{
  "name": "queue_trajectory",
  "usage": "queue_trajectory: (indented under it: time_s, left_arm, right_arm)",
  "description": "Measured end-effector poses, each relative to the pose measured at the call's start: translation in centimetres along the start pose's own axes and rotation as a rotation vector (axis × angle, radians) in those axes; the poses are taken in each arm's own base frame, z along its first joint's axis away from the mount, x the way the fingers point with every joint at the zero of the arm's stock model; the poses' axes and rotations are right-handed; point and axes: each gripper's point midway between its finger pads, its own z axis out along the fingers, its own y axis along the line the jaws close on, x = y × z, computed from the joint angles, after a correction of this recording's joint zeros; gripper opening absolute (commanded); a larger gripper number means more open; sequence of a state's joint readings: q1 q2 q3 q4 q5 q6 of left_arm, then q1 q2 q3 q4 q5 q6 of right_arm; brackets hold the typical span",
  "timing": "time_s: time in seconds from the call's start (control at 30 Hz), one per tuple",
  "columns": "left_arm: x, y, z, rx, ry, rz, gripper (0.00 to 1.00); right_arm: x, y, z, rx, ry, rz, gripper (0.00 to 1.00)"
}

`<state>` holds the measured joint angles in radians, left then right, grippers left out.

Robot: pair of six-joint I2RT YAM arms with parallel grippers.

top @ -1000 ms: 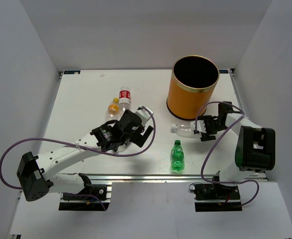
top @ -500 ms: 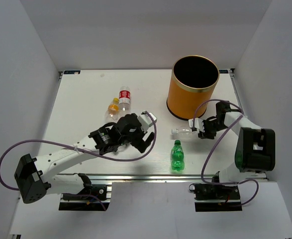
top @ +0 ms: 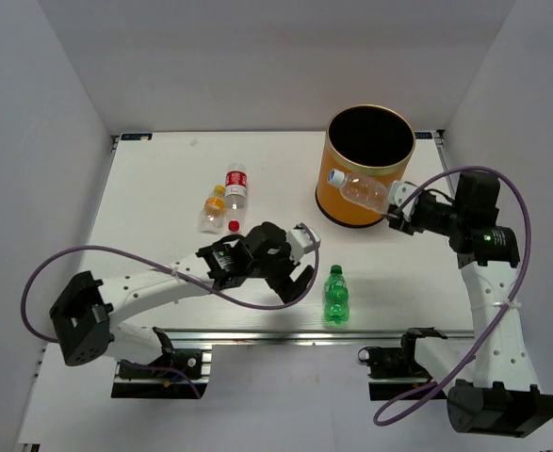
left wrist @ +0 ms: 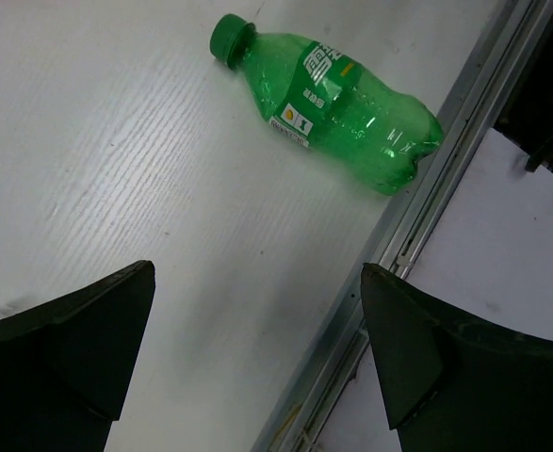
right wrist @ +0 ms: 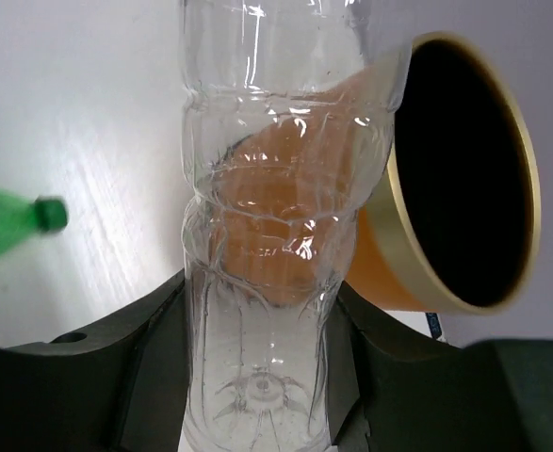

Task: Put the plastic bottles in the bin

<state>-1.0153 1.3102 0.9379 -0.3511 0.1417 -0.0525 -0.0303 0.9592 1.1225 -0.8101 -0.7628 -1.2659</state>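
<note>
table (top: 154, 169) bears bin (top: 351, 215), green bottle (top: 334, 295), two clear bottles (top: 235, 184).

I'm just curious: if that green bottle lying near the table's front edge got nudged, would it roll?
Probably: the green bottle lies on its side, round-bodied, so a nudge could roll it. It looks empty, so probably light. Its see-through wall may dent if squeezed.

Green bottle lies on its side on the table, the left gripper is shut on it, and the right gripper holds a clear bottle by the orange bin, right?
Not quite: the left gripper is open and apart from the green bottle, as the left wrist view shows. The right gripper does hold the clear bottle by the orange bin.
</note>
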Motion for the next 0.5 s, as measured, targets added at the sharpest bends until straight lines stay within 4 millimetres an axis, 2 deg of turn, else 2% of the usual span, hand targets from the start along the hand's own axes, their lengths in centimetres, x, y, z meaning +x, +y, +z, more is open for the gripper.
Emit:
queue_trajectory:
  time_s: [0.17,0.33,0.43,0.5]
  left_arm:
    - [0.8,-0.8,2.9,-0.030,0.055,-0.058,1.00]
    - [-0.2,-1.2,4.6,-0.086,0.035,-0.129,1.00]
    - [-1.3,-1.5,5.4,-0.111,0.006,-0.176,1.00]
    - [-2.1,-1.5,6.1,-0.129,-0.005,-0.203,1.00]
  right_arm:
    - [-2.3,-5.2,-0.5,0.198,-0.073,0.128,0.08]
    - [-3.4,-11.6,0.3,0.305,-0.137,0.255,0.11]
    - [-3.5,-15.1,1.5,0.318,-0.167,0.321,0.23]
    - [-3.1,-17.2,2.7,0.312,-0.177,0.352,0.38]
